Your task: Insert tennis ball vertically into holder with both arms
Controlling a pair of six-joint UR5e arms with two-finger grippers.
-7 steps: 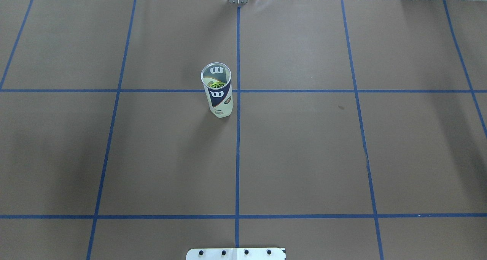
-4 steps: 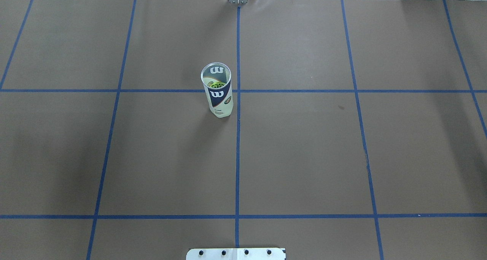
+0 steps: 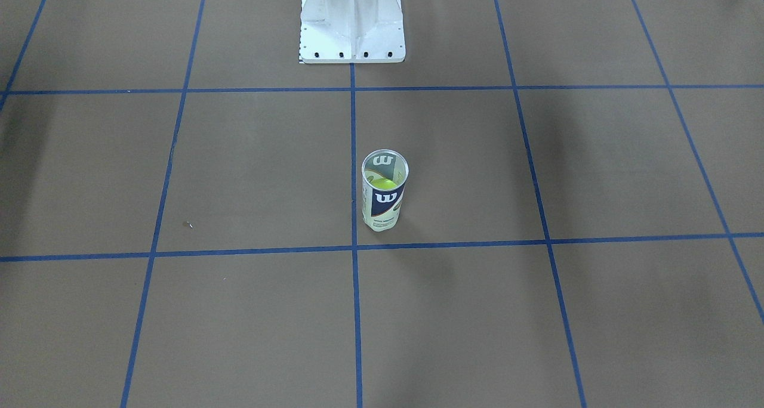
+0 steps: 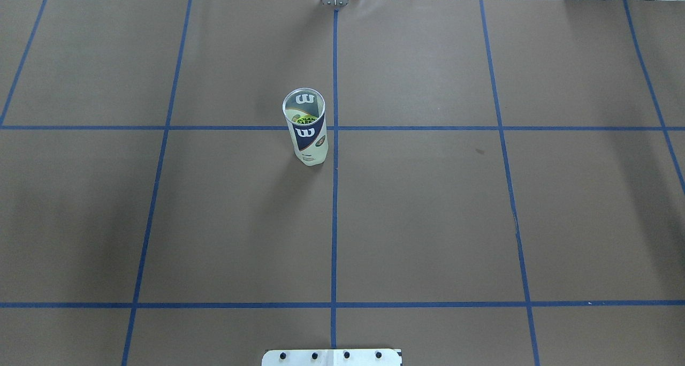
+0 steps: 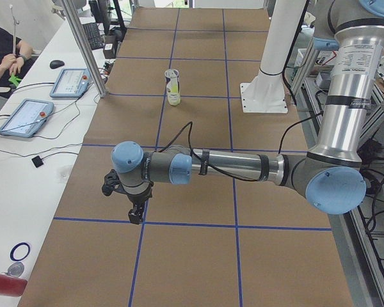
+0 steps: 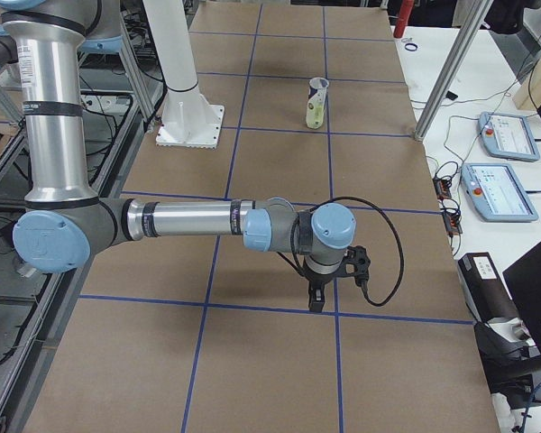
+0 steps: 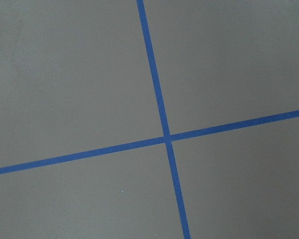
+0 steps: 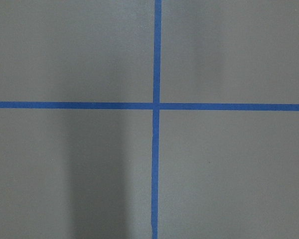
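Observation:
The holder (image 4: 305, 128), a clear Wilson can with a navy label, stands upright just left of the centre tape line, also seen at holder (image 3: 385, 199). A yellow tennis ball (image 3: 385, 184) sits inside it, low in the can. Neither arm reaches into the overhead or front view. The left gripper (image 5: 136, 214) hangs over the table's left end, far from the holder (image 5: 173, 86); I cannot tell whether it is open or shut. The right gripper (image 6: 316, 302) hangs over the right end, equally far from the holder (image 6: 316, 102); cannot tell its state. Both wrist views show only brown paper and crossed blue tape.
The white pedestal base (image 3: 352, 26) stands at the robot's edge of the table. Side benches carry tablets (image 5: 25, 118) (image 6: 500, 189) and cables. Aluminium posts (image 5: 83, 45) (image 6: 451, 72) rise at the far table edge. A seated person (image 5: 0, 51) is at the left bench.

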